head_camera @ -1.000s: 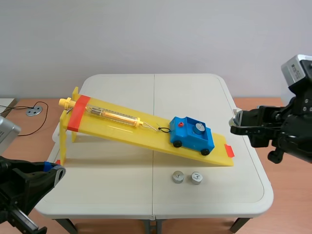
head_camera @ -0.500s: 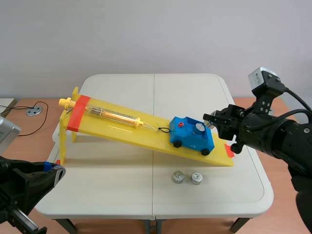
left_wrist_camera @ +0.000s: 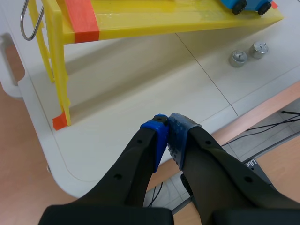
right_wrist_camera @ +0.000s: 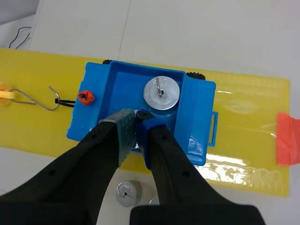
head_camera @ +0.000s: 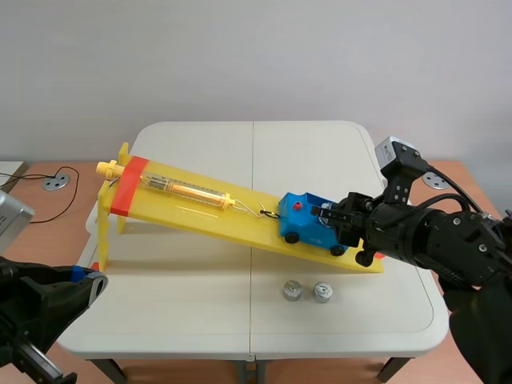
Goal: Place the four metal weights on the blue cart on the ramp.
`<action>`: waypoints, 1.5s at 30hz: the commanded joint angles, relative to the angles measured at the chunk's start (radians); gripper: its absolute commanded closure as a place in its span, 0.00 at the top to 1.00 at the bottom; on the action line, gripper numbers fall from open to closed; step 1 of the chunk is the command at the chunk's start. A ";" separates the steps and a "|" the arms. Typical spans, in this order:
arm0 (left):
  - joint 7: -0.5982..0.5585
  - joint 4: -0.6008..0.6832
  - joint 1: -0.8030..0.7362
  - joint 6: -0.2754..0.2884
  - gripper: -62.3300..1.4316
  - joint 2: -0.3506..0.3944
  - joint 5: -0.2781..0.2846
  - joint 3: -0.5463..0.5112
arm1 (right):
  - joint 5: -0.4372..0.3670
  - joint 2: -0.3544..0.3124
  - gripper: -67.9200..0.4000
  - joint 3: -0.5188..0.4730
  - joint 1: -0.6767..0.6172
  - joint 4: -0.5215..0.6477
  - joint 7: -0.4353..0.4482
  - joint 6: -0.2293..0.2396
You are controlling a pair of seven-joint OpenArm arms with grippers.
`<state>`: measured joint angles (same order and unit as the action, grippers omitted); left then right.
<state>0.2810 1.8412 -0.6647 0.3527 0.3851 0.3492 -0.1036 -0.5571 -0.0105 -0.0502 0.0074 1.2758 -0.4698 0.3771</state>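
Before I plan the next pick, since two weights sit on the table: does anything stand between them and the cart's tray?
Only the right claw, shut over the blue cart's tray, seemingly on a fourth weight, beside the weight already inside. The two table weights lie just off the ramp's low edge, nothing else between.

R arm swings in from past the desk's (head_camera: 200, 320) right edge, leftward and down, toward the low end of the ramp (head_camera: 200, 210). 1 s ago the R claw (head_camera: 325, 214) hangs out beyond the desk edge, well apart from the blue cart (head_camera: 298, 219). 0.5 s ago it's just beside the cart's downhill end. Now it sits over the cart's tray, tips down next to the loaded weight (right_wrist_camera: 161, 92), bringing along the held weight (right_wrist_camera: 137, 147), only a sliver of which shows btwn the tips. Arm body now crosses the ramp's low end.
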 commanded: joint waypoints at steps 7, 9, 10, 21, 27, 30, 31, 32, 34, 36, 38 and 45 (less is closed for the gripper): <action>-0.097 0.063 0.009 0.018 0.10 -0.005 0.074 -0.016 | -0.049 -0.021 0.28 -0.003 0.092 0.092 0.158 0.034; -0.097 0.063 0.009 0.018 0.10 -0.005 0.074 -0.016 | -0.049 -0.021 0.32 -0.027 0.086 0.104 0.148 0.068; -0.097 0.063 0.009 0.018 0.10 -0.005 0.074 -0.016 | -0.049 -0.023 0.34 -0.042 0.079 0.113 0.142 0.081; -0.097 0.063 0.009 0.018 0.10 -0.005 0.074 -0.016 | -0.057 -0.179 0.35 -0.119 -0.120 0.388 0.124 0.148; -0.097 0.063 0.009 0.018 0.10 -0.005 0.074 -0.016 | -0.056 -0.293 0.35 -0.123 -0.244 0.553 0.101 0.156; -0.097 0.063 0.009 0.018 0.10 -0.005 0.074 -0.016 | -0.056 -0.344 0.35 -0.123 -0.291 0.614 0.081 0.156; -0.097 0.063 0.009 0.018 0.10 -0.005 0.074 -0.016 | -0.056 -0.360 0.35 -0.124 -0.306 0.632 0.075 0.156; -0.097 0.063 0.009 0.018 0.10 -0.005 0.074 -0.016 | -0.056 -0.374 0.35 -0.126 -0.319 0.645 0.069 0.156; -0.097 0.063 0.009 0.018 0.10 -0.005 0.074 -0.016 | -0.056 -0.399 0.35 -0.126 -0.347 0.666 0.063 0.156; -0.097 0.063 0.009 0.018 0.10 -0.005 0.074 -0.016 | -0.056 -0.416 0.35 -0.126 -0.373 0.674 0.062 0.156; -0.096 0.063 0.009 0.018 0.10 -0.005 0.074 -0.016 | -0.050 -0.418 0.35 -0.125 -0.387 0.674 0.053 0.156; -0.097 0.063 0.009 0.018 0.10 -0.005 0.074 -0.016 | 0.040 -0.413 0.35 -0.041 -0.387 0.645 0.097 0.154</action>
<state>0.2810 1.8412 -0.6647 0.3527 0.3851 0.3492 -0.1036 -0.5060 -0.3908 -0.1131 -0.4274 1.8832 -0.4976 0.4950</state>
